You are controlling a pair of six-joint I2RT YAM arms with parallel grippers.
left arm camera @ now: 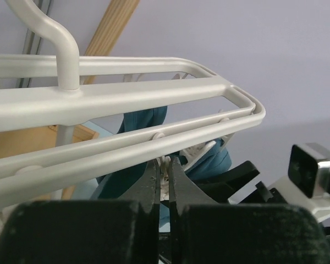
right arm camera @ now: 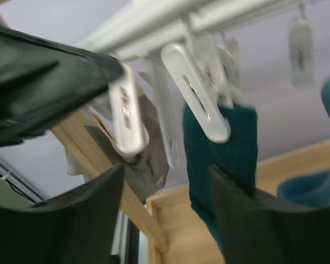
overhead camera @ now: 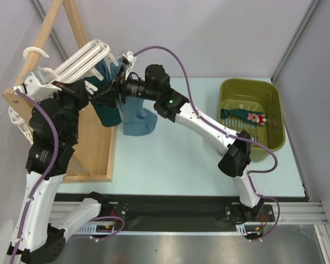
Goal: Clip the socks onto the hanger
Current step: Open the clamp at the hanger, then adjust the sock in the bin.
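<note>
- Markings: the one marking seen is a small red-and-white motif on the dark teal sock point(overhead camera: 239, 115) lying in the olive-green plastic bin point(overhead camera: 250, 82), far right of both pincers. It is too small to read.
- Left pincer point(left arm camera: 164, 163): black fingers are pressed together, with a sliver of a small white plastic clip point(left arm camera: 166, 168) nipped between the tips.
- White plastic laundry hanger of parallel bars point(left arm camera: 126, 99) is directly above the left pincer, with its hook stem up and left of the tips.
- Right pincer point(right arm camera: 166, 181): fingers are spread wide and grip nothing.
- Dark teal-green hanging sock point(right arm camera: 220, 143) is held by a long white clip point(right arm camera: 195, 91) just above the right pincer. It drops between the fingers, nearer the right one, and its lower end passes behind that finger.
- Steel-blue sock point(overhead camera: 138, 118) hangs under the right pincer in the top view, beside the hanging teal one.
- Pale wooden A-frame rack point(overhead camera: 93, 148) stands left of both pincers. Its beam crosses behind the right pincer's left finger.
- Crowding: both pincers meet close under the hanger's end. The right arm's black wrist point(overhead camera: 154, 82) sits just right of the left pincer.
- Pale blue-green table point(overhead camera: 170, 159) lies below the pincers.
</note>
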